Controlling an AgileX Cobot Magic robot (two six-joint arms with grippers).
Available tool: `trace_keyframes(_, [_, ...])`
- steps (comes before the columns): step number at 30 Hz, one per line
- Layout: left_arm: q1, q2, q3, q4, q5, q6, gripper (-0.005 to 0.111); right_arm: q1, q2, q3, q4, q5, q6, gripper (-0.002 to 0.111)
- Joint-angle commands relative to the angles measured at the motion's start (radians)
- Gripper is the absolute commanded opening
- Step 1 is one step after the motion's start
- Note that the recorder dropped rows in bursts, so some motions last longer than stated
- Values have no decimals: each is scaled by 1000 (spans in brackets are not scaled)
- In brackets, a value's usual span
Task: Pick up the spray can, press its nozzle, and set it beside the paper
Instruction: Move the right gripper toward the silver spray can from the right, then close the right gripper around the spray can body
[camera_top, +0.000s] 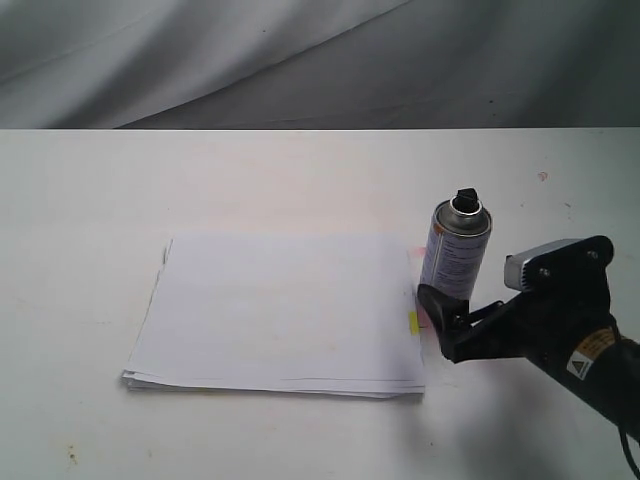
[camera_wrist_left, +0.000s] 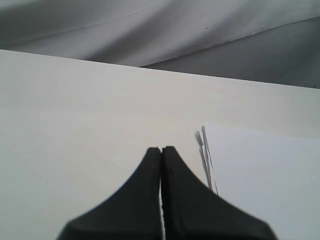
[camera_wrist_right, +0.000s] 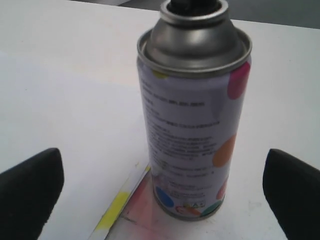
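Observation:
The spray can (camera_top: 456, 250) stands upright on the white table, just right of the paper (camera_top: 280, 310), its black nozzle uncovered. Up close, the spray can (camera_wrist_right: 192, 115) shows printed text and coloured dots, with the paper's yellow tab (camera_wrist_right: 114, 210) beside its base. My right gripper (camera_top: 450, 322) is open, a short way in front of the can and not touching it; its two fingertips (camera_wrist_right: 30, 187) sit wide apart on either side. My left gripper (camera_wrist_left: 161, 149) is shut and empty over bare table, near the paper's corner (camera_wrist_left: 207, 145). It is out of the exterior view.
A grey cloth backdrop (camera_top: 300, 60) hangs behind the table's far edge. A faint pink stain (camera_wrist_right: 150, 200) marks the table by the can's base. Bare white tabletop (camera_top: 80, 200) lies left of and behind the paper.

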Motion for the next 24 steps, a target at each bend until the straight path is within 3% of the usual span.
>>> trace_keyframes(1, [0, 1, 4, 2, -5, -2, 0, 1, 1, -42, 10, 40, -9, 105])
trace_keyframes(13, [0, 1, 4, 2, -5, -2, 0, -1, 159, -190, 37, 40, -9, 105])
trace_keyframes(24, [0, 1, 4, 2, -5, -2, 0, -1, 174, -189, 56, 0, -11, 105])
